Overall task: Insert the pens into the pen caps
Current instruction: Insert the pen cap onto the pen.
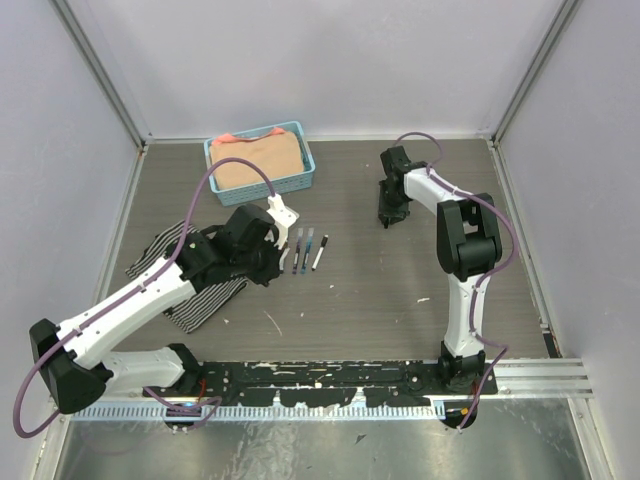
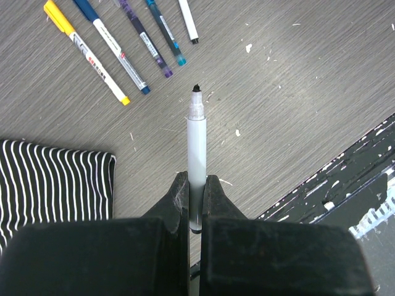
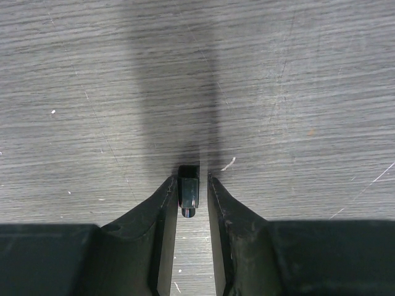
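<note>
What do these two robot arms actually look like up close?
The left arm and right arm are white tubes joined by chunky black joints. A thin purple cable loops along each. The left tool and right tool are black, with two wedge-shaped fingers.

The left fingers pinch an uncapped grey-white pen, its black tip pointing away, with five coloured pens fanned on the grey table beyond and a striped cloth to their left.

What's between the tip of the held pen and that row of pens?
Only bare table separates the held pen from the row of pens, shown in the left wrist view.
</note>
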### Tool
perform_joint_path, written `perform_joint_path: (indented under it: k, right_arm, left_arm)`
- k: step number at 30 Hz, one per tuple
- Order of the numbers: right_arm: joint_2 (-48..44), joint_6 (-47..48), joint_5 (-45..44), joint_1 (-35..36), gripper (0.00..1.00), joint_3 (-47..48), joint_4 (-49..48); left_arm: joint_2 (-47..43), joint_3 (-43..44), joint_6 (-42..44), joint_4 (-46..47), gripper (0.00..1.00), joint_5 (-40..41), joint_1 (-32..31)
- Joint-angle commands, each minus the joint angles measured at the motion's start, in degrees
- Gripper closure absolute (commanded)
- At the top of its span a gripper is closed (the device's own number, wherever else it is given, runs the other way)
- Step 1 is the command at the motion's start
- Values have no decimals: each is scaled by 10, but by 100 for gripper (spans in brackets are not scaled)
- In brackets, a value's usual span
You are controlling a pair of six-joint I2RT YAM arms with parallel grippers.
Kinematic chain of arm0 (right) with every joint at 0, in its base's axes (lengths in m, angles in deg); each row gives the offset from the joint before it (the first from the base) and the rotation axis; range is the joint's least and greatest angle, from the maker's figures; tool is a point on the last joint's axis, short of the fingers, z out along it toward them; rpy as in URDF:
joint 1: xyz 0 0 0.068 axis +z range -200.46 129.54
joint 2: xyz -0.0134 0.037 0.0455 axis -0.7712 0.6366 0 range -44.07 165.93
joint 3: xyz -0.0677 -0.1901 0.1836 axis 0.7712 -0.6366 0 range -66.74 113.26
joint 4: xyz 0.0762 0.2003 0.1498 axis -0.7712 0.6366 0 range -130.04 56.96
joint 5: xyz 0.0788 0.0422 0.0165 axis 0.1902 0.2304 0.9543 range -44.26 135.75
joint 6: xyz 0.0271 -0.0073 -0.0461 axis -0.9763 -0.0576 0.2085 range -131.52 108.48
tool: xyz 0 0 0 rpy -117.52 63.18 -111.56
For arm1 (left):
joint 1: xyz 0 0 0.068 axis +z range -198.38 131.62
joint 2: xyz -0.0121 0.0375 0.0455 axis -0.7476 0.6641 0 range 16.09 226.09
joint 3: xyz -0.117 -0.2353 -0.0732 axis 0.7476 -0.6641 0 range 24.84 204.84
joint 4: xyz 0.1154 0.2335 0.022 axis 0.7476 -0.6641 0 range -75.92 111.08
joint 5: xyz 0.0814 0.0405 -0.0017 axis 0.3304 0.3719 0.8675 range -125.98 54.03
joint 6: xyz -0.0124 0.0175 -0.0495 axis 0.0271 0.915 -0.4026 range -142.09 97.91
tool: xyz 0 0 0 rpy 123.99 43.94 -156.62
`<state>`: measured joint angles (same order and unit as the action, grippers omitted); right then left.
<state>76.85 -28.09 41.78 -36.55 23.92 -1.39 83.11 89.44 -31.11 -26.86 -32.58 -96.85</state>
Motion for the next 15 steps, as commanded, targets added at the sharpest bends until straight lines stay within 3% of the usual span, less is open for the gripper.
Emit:
perform_joint_path:
  k: [1, 6, 10, 15]
  right_arm:
    - [2, 9, 7, 2, 70, 14, 3]
    - [9, 11, 3, 2, 74, 19, 1]
    - [7, 12, 2, 2, 84, 20, -3]
    - [-85, 3, 14, 2, 97, -56, -81]
  left_arm:
    - [-4, 0, 7, -3, 100, -5, 1]
    - [-5, -2, 8, -4, 100, -3, 2]
    - [-9, -9, 4, 1, 100, 2, 2]
    - [-29, -22, -8, 33, 100, 37, 5]
